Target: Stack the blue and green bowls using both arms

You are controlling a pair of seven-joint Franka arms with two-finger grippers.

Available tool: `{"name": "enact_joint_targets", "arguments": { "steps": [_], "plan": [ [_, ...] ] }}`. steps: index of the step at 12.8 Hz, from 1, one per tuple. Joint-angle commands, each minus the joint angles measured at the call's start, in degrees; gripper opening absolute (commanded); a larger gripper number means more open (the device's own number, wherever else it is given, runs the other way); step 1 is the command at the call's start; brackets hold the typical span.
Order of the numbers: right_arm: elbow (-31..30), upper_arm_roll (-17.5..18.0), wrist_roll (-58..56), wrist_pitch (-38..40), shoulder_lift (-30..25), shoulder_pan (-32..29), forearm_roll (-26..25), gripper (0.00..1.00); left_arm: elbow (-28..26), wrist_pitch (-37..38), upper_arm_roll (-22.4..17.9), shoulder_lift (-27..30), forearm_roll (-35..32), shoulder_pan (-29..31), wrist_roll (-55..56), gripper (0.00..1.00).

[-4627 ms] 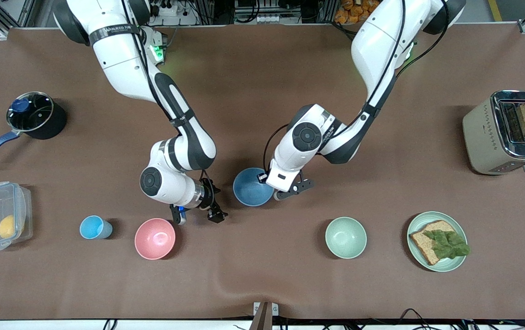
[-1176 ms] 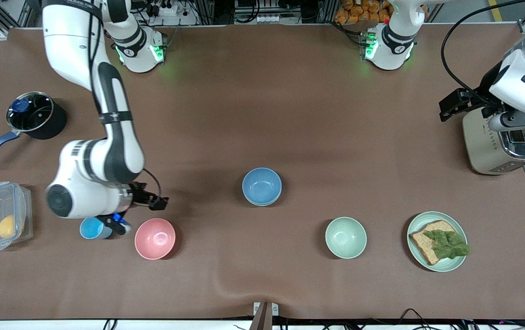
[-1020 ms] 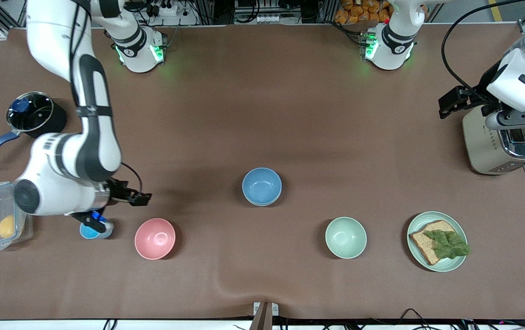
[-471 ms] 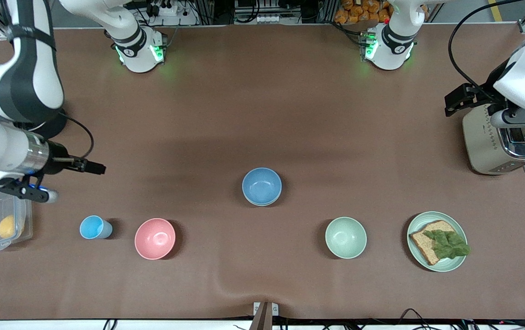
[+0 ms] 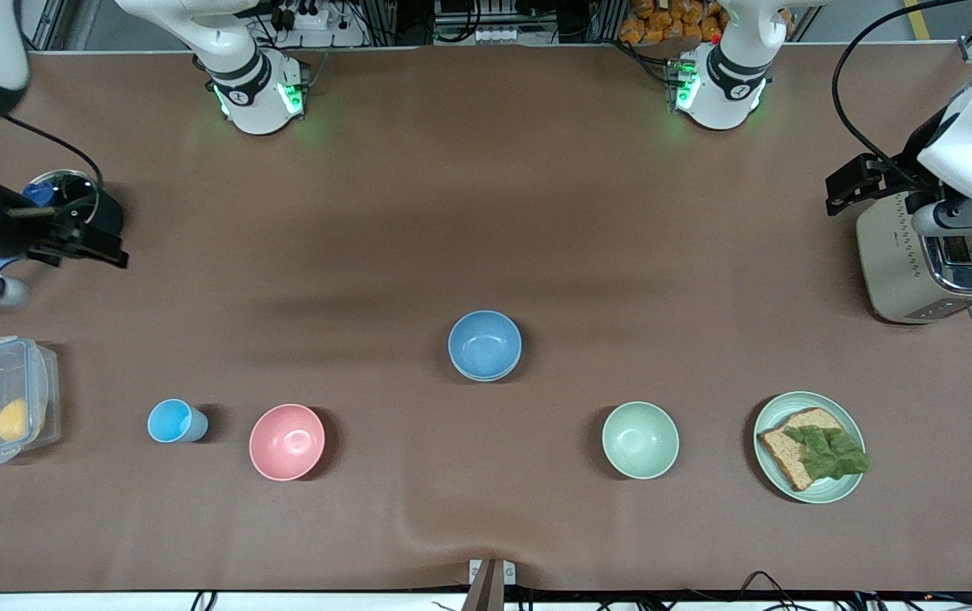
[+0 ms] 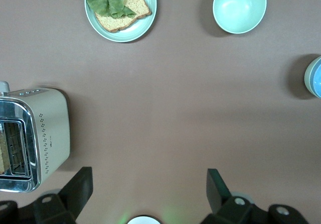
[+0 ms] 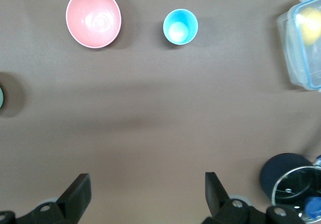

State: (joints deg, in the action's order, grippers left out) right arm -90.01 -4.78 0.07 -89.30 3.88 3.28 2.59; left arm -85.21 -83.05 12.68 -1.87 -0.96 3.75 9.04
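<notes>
The blue bowl (image 5: 485,343) sits at the table's middle, nested in the green bowl, of which only a thin rim shows. In the left wrist view the green bowl's outer wall (image 6: 307,77) shows around the blue bowl's inside (image 6: 318,78). My right gripper (image 5: 51,273) is open and empty, high over the right arm's end of the table beside the pot. My left gripper (image 5: 889,204) is open and empty over the toaster at the left arm's end. Both wrist views show wide-open jaws, the left gripper (image 6: 149,186) and the right gripper (image 7: 146,189), over bare table.
A mint-green bowl (image 5: 640,440) and a plate (image 5: 770,416) with bread and lettuce lie nearer the camera. A pink bowl (image 5: 287,441), a blue cup (image 5: 173,421), a clear box (image 5: 2,399) with a lemon, a pot (image 5: 70,208) and a toaster (image 5: 935,246) stand around.
My right arm has swung from beside the blue cup up toward the pot and the table's end. My left gripper has moved from the blue bowl up over the toaster. The bowls have not moved.
</notes>
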Motion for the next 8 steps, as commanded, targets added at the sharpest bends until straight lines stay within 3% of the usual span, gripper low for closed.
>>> {"name": "enact_joint_targets", "arguments": {
  "steps": [1, 8],
  "plan": [
    [-3.2, 2.9, -1.0, -0.2, -3.6, -1.8, -5.6, 1.00, 0.3, 1.0, 0.3, 0.6, -0.5, 0.5, -1.1, 1.00],
    [-2.9, 3.7, -0.8, 0.2, -4.6, -3.5, -6.1, 1.00, 0.2, 1.0, 0.2, 0.6, -0.4, 0.6, -1.3, 1.00]
  ]
}}
